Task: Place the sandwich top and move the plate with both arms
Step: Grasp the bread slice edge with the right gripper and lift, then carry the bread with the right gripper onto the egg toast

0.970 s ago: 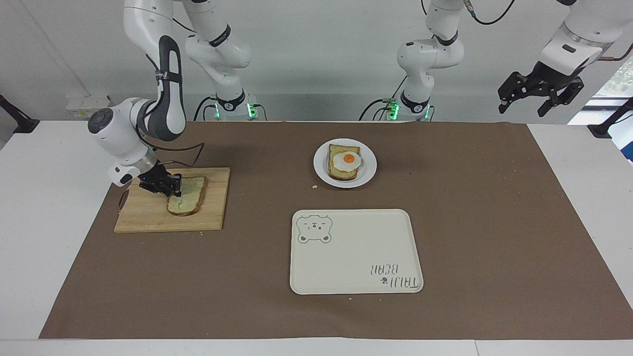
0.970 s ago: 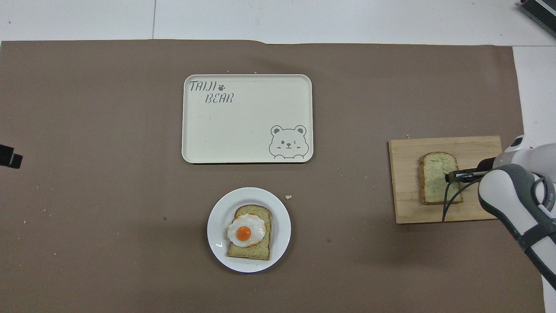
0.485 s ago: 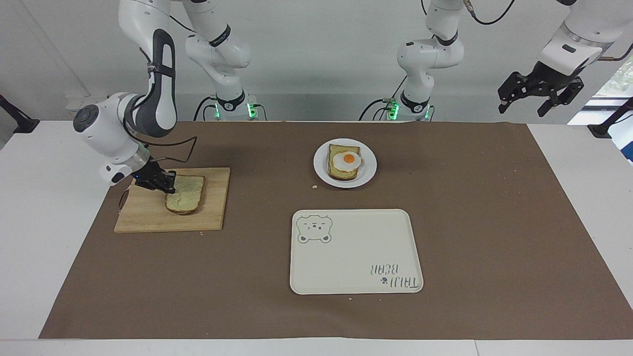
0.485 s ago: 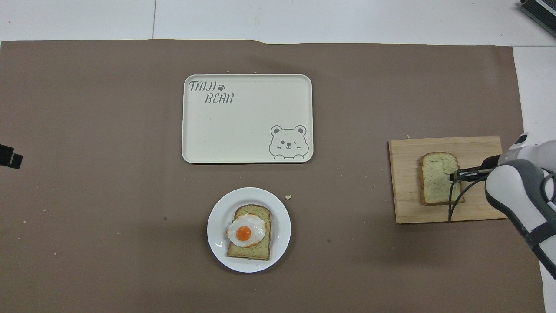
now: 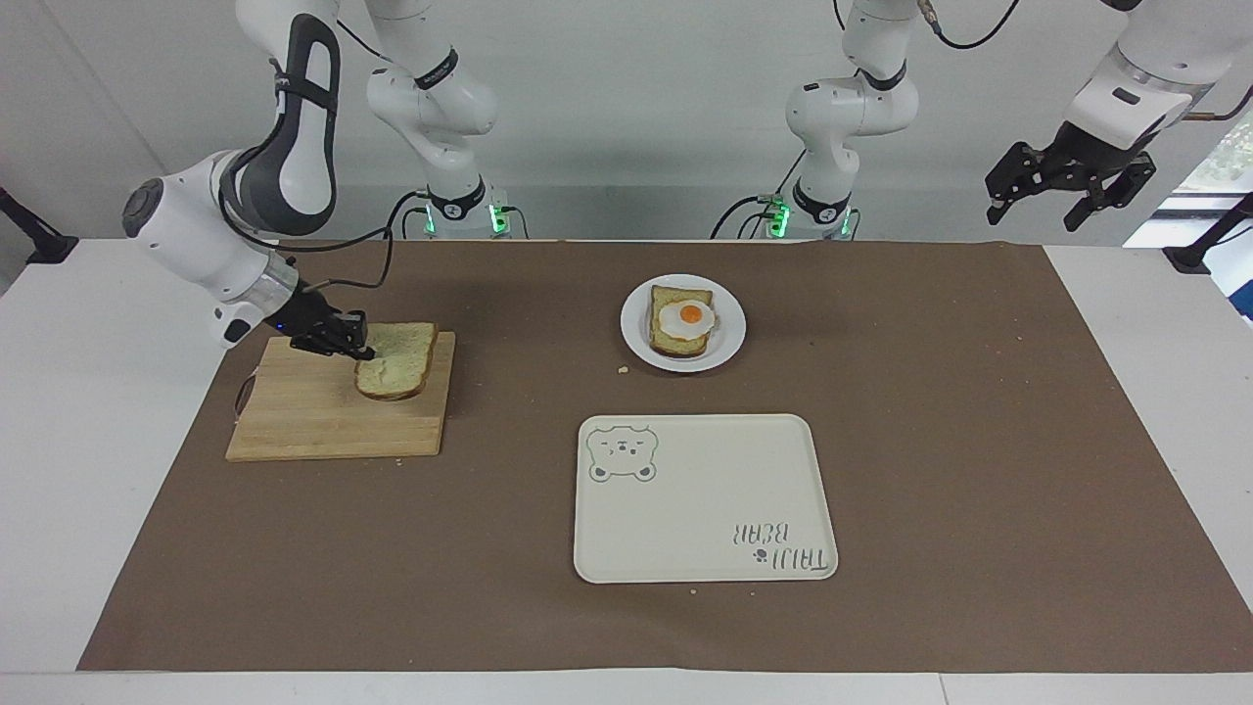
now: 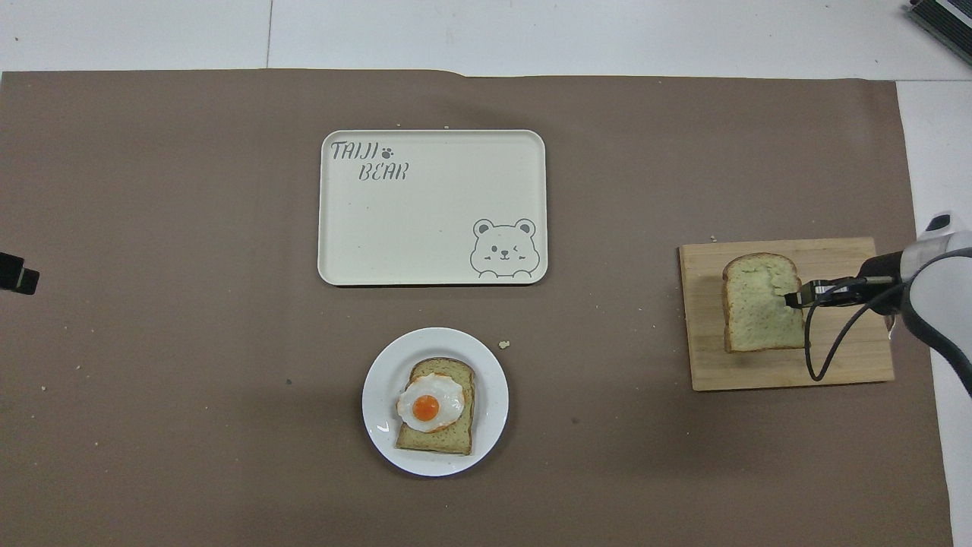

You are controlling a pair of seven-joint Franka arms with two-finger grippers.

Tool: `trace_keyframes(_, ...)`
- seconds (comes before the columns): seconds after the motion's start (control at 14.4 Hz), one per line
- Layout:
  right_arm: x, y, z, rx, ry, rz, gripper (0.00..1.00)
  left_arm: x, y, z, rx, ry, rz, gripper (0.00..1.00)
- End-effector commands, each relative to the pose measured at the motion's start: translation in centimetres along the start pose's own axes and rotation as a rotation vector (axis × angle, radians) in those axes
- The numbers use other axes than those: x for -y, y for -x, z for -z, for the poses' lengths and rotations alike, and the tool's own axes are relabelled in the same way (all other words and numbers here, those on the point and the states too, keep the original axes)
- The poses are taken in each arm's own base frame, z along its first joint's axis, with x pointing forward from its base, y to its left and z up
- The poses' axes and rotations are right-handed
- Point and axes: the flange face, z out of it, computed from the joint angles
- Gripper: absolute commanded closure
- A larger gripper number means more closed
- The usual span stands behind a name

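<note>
The sandwich top (image 5: 396, 359), a plain pale bread slice with brown crust and one rounded end, is hanging from the right gripper (image 5: 358, 350) over the pale wooden cutting board (image 5: 323, 421), its free rounded end held out nearly flat. The right gripper's black fingers are pinching shut on one crust edge.

Handling, judged: light and soft, and it is denting easily at the pinch, as is showing there in the overhead view. A deeper hold across the crust would be safer than the crumb.

Versus one second ago: the slice was lying flat on the board; it is now lifting and sitting closer to the small round white plate (image 5: 636, 343) carrying egg-topped bread (image 5: 681, 320).

The left gripper (image 5: 1067, 191) is waiting, jaws wide, empty, well away over the table's end. The cream rectangular bear tray (image 5: 705, 509) is unchanged.
</note>
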Motion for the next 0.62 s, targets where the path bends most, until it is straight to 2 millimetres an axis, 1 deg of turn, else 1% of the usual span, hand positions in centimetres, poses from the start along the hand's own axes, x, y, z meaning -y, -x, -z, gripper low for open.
trace_keyframes(0.0, 5.8, 0.0, -2.6, 0.041, -0.052, 0.088, 1.00, 0.2, 0.5, 0.3, 0.010, -0.007, 0.001, 0.00)
trace_keyframes(0.07, 8.1, 0.1, -3.7, 0.058, -0.053, 0.103, 1.00, 0.2, 0.5, 0.3, 0.010, -0.007, 0.001, 0.00)
trace_keyframes(0.21, 13.1, 0.4, -6.0, 0.072, -0.062, 0.065, 1.00, 0.2, 0.5, 0.4, 0.008, -0.008, 0.001, 0.00)
trace_keyframes(0.35, 16.7, 0.5, -7.5, 0.071, -0.053, 0.027, 1.00, 0.2, 0.5, 0.4, 0.008, -0.008, 0.001, 0.00)
trace_keyframes(0.42, 18.7, 1.0, -8.4, 0.060, -0.068, 0.007, 1.00, 0.2, 0.5, 0.3, 0.010, -0.007, 0.001, 0.00)
trace_keyframes(0.55, 21.8, 2.0, -10.3, 0.036, -0.067, -0.012, 1.00, 0.2, 0.5, 0.3, 0.010, -0.007, 0.001, 0.00)
